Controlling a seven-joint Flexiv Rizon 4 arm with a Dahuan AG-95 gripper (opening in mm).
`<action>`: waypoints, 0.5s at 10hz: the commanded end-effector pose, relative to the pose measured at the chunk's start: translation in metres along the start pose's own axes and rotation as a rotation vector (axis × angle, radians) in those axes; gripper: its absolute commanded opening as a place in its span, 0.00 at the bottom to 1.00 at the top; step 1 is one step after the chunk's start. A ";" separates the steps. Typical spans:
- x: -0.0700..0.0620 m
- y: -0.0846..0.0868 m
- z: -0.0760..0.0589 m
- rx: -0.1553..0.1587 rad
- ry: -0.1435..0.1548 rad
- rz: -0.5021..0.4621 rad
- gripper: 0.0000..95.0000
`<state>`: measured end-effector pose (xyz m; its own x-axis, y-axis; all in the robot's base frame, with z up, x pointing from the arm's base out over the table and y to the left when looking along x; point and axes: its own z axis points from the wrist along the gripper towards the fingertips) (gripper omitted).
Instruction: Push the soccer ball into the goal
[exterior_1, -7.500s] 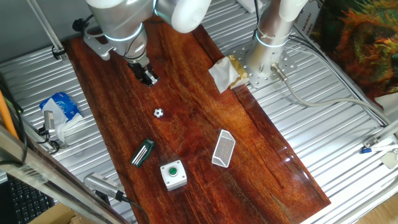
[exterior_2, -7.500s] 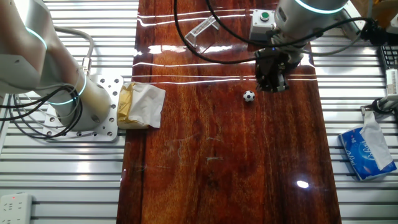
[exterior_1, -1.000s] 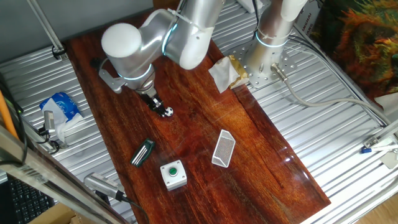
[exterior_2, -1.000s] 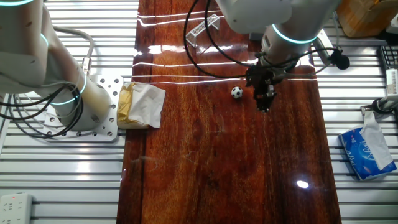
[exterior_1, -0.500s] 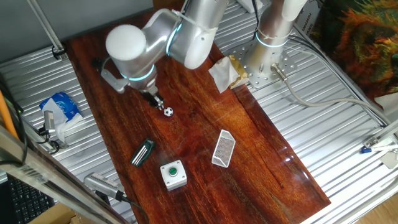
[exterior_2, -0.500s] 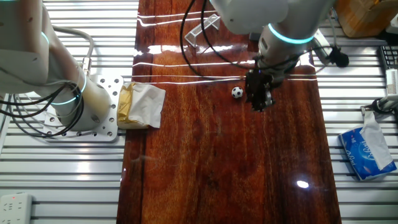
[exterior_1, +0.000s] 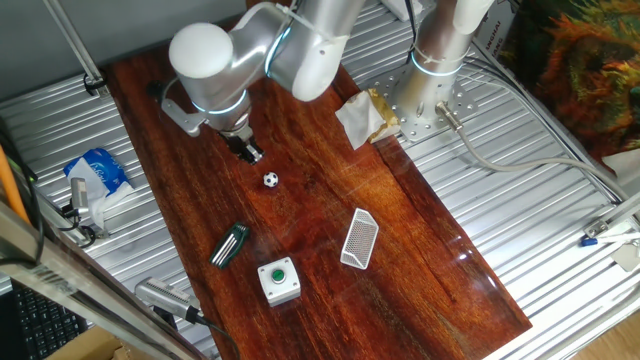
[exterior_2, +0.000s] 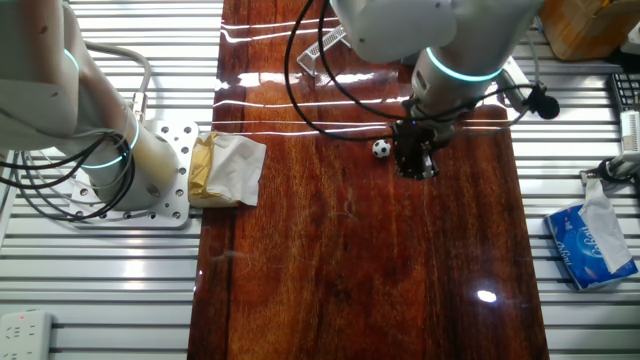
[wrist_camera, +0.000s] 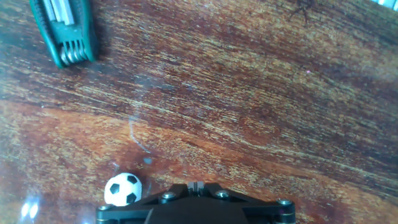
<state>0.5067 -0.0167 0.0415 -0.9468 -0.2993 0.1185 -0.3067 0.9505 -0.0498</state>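
Note:
The soccer ball (exterior_1: 270, 180) is a tiny white ball with black patches, lying on the dark wooden board. It also shows in the other fixed view (exterior_2: 381, 149) and at the bottom left of the hand view (wrist_camera: 122, 190). My gripper (exterior_1: 250, 153) is shut and empty, just up and left of the ball and a little apart from it; it also shows in the other fixed view (exterior_2: 412, 166) and the hand view (wrist_camera: 196, 185). The goal (exterior_1: 359, 238), a small white mesh frame, lies further down the board to the right of the ball, and shows in the other fixed view (exterior_2: 323, 46).
A dark green folding hex-key set and a white box with a green button (exterior_1: 279, 280) lie near the board's front-left edge. The hex-key set shows in the hand view (wrist_camera: 64, 31). Crumpled paper (exterior_1: 360, 118) sits by the second arm's base. A blue tissue pack (exterior_1: 97, 170) lies off the board.
Since 7.5 s ago the ball has rolled a little toward the goal. In the last second my gripper has drawn back from the ball; the ball has stayed put.

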 end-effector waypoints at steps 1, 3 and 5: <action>0.000 0.001 0.003 -0.006 0.000 0.008 0.00; 0.002 0.005 0.011 -0.031 -0.008 0.026 0.00; 0.003 0.009 0.015 -0.030 -0.008 0.034 0.00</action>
<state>0.4996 -0.0091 0.0262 -0.9589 -0.2616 0.1095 -0.2658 0.9637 -0.0251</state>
